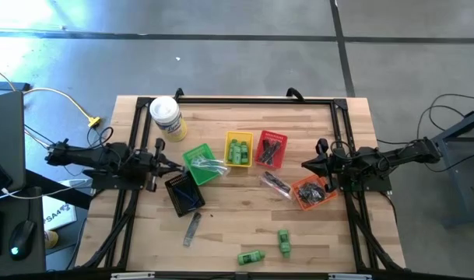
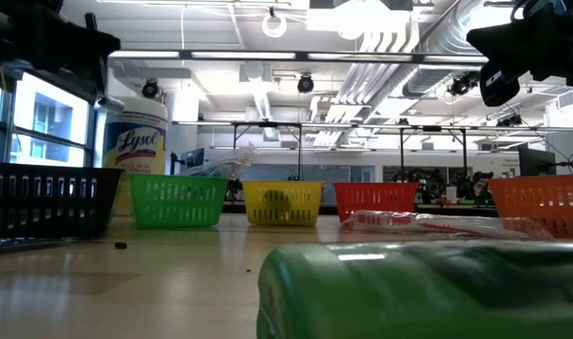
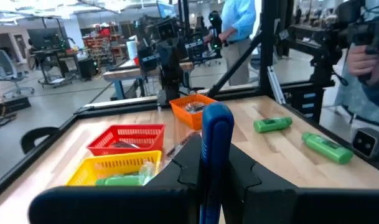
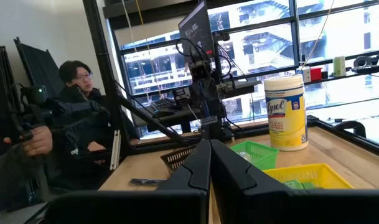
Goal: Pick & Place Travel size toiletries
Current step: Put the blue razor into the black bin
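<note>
Blurred green bottle (image 2: 427, 287) (top cut off)

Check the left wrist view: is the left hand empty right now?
No. The left hand is shut on a dark blue razor, which stands up between its fingers.

The high view looks straight down on the whole table (image 1: 221, 233), arms at either side. The low view sits at tabletop level, so close to a green bottle (image 2: 427, 292) that it fills the foreground, facing the basket row; the canister (image 2: 134, 151) shows here and in the right wrist view. Each wrist view looks across the table toward the opposite arm.
</note>
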{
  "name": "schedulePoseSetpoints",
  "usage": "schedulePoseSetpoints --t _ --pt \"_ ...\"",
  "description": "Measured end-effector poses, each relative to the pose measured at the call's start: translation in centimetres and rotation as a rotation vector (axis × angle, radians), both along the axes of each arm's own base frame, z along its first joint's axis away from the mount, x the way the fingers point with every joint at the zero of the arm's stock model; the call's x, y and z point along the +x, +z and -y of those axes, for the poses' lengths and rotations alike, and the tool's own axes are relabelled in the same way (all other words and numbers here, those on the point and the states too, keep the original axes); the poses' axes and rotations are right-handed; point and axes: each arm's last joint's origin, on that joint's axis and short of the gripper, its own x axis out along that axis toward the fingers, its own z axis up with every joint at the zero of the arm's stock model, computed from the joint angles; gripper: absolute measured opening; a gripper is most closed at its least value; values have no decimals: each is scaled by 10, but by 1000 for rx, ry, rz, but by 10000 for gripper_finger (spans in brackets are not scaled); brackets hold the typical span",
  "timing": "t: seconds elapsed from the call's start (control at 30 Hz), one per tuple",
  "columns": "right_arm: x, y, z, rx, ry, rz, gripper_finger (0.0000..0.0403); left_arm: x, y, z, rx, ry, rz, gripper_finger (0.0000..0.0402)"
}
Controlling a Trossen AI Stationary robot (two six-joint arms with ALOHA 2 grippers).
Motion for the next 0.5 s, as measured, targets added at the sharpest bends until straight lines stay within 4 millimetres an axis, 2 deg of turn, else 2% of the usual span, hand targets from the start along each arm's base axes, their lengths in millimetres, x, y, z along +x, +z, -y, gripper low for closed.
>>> schedulePoseSetpoints --t 0.23,0.5 --pt "0 0 0 1 0 0 2 12 29 2 89 9 -77 20" --pt "0 -1 0 1 1 -9 2 50 61 7 151 17 -392 20"
